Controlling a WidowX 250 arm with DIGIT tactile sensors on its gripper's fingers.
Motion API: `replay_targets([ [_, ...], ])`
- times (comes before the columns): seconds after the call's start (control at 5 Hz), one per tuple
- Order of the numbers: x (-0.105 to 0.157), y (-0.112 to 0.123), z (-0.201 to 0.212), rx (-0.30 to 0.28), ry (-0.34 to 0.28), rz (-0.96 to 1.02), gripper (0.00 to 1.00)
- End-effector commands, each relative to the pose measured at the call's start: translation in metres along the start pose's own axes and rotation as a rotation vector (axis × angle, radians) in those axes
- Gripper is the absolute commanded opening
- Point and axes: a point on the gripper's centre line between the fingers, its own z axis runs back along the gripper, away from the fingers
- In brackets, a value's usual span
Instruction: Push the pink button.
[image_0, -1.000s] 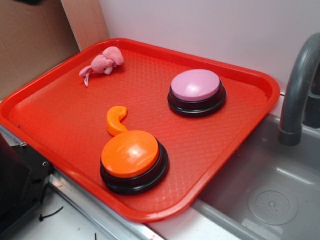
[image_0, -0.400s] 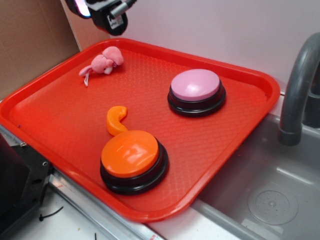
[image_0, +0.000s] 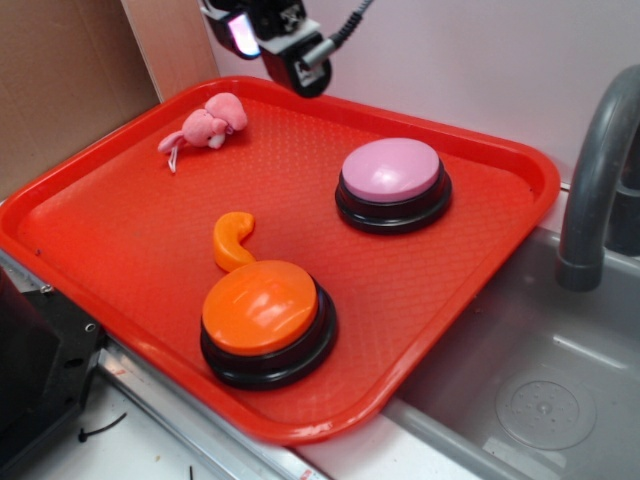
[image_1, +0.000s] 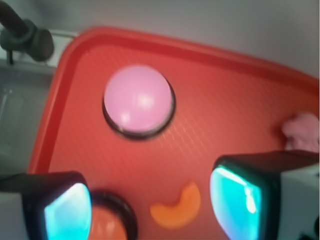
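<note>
1. One orange button (image_0: 265, 315) on a black base sits nearest the front rim of the single red tray (image_0: 120, 225), at about 6 o'clock on it.
2. One small curved orange piece (image_0: 232, 240) lies just behind that button, towards 11 o'clock from it, close but apart.
3. One pink button (image_0: 391, 178), pale pink dome on a black round base, stands at about 2 o'clock on the tray, well apart from the orange one. Nothing touches it.
4. One small pink plush toy (image_0: 205, 125) rests at about 10 o'clock, near the far left rim.
5. One gripper (image_0: 275, 38) hangs in the air over the tray's far edge at 12 o'clock, between toy and pink button. In the wrist view its two fingers (image_1: 65, 207) stand wide apart with the curved orange piece and part of the orange button seen between them, down on the tray; it holds nothing.
6. One grey tap (image_0: 598, 180) rises at 3 o'clock beside the tray, over one grey sink (image_0: 560, 400).
</note>
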Motion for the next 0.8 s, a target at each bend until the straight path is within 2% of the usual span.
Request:
replay_targets([
  [0.0,0.031,-0.015,-0.021,-0.032,-0.057,-0.089,1.00],
  [0.2,0.036,-0.008,-0.049,-0.025,-0.042,-0.077,1.00],
  [0.4,0.046,-0.007,-0.062,-0.040,-0.057,-0.069,1.00],
  [0.6,0.048,-0.010,-0.084,-0.032,0.030,-0.070,1.00],
])
